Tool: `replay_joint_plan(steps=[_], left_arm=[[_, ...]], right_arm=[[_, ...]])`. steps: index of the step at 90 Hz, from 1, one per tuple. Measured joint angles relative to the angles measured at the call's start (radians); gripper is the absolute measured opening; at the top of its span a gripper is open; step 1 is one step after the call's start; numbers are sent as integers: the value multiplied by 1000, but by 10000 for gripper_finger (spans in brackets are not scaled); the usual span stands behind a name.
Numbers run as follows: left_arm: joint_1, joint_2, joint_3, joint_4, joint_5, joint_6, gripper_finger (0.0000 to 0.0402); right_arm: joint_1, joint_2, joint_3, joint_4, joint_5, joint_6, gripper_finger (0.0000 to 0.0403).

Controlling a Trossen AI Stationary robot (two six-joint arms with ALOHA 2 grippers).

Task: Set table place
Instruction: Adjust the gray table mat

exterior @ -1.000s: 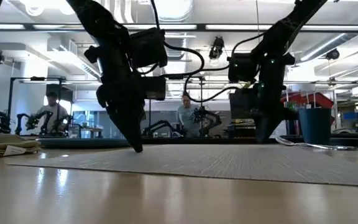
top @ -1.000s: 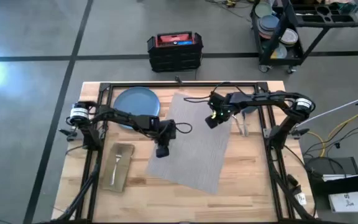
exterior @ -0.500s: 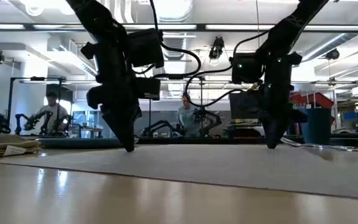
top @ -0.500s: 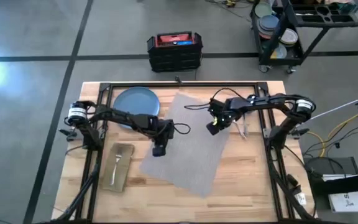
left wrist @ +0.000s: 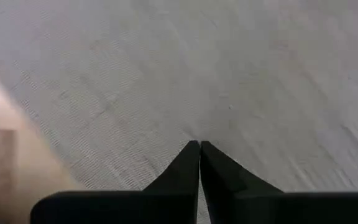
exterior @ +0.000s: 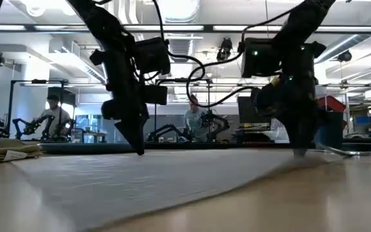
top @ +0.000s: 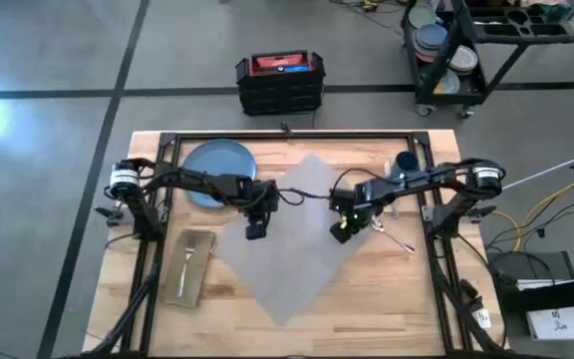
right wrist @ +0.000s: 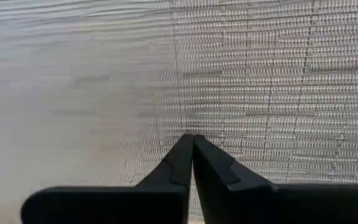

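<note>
The grey woven placemat [top: 292,234] lies flat mid-table, turned like a diamond. My left gripper [top: 255,230] is shut, tips down on the mat's left part. My right gripper [top: 340,232] is shut, tips down on its right part. The blue plate [top: 217,160] rests on the table at the far left. The tan napkin [top: 189,265] lies near left with the fork [top: 185,261] on top. The dark-blue cup [top: 405,160] stands far right. A piece of silver cutlery [top: 398,238] lies right of the mat, another [top: 387,170] near the cup. My left gripper presses its shut fingertips [left wrist: 188,163] down on the placemat's top face [left wrist: 199,124], near the mat's left corner. The fingers come from above, pointing down. The mat lies flat on the table under them. My right gripper presses its shut fingertips [right wrist: 182,158] down on the placemat's top face [right wrist: 192,118], near the mat's right corner. The fingers point down from above [exterior: 299,152]. The mat stays flat on the table.
A black crate [top: 279,82] sits on the floor beyond the far edge, and a black cart [top: 466,50] with stacked dishes stands at the far right. Black frame rails [top: 287,136] run along the table's far side. People [exterior: 192,119] show in the room behind.
Both shut grippers have dragged the placemat round on the table, clockwise seen from above, from a tilted rectangle to a diamond. My right gripper has gone toward the near edge, my left gripper slightly toward the far edge. The mat has stayed flat.
</note>
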Motion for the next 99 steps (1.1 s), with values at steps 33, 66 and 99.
replay_joint_plan(steps=[33,66,99], left_arm=[[49,-13,49,9,-23,1,0],[-42,-13,51,56,95,-110,0],[-126,-13,14,53,160,-178,0]], right_arm=[[149,-124,0,4,81,223,0],[41,-103,2,78,217,155,0],[-212,-49,2,193,144,-64,0]])
